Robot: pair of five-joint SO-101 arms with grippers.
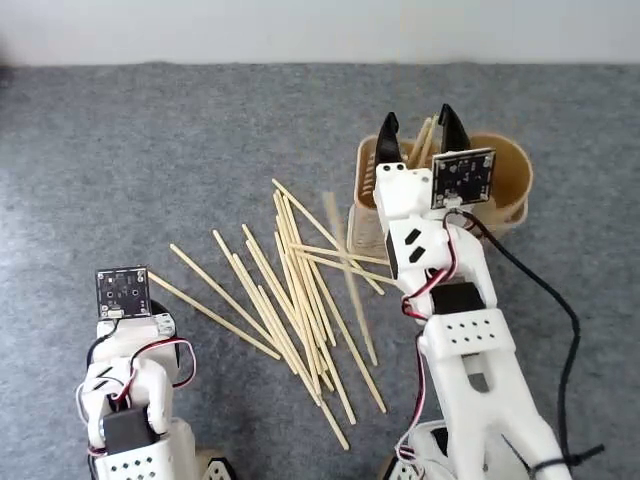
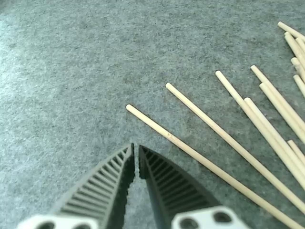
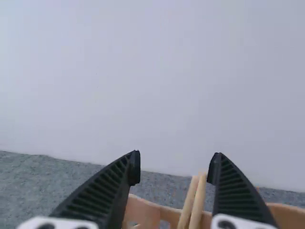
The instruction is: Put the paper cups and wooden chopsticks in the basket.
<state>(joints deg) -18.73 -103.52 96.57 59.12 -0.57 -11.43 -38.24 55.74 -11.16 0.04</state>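
While a few chopsticks (image 3: pixel 196 200) stand in the basket (image 1: pixel 505 170) at 2 o'clock, right gripper (image 1: pixel 418 115) spread above, most loose chopsticks (image 1: pixel 300 290) lie mid-table; left gripper (image 2: pixel 136 147) closed, empty, 8 o'clock.

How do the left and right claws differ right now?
The left claw is shut; the right claw is open. The left claw sits low over the grey mat beside a loose chopstick; the right claw is above the basket, with chopsticks standing in its gap. Neither grips anything.
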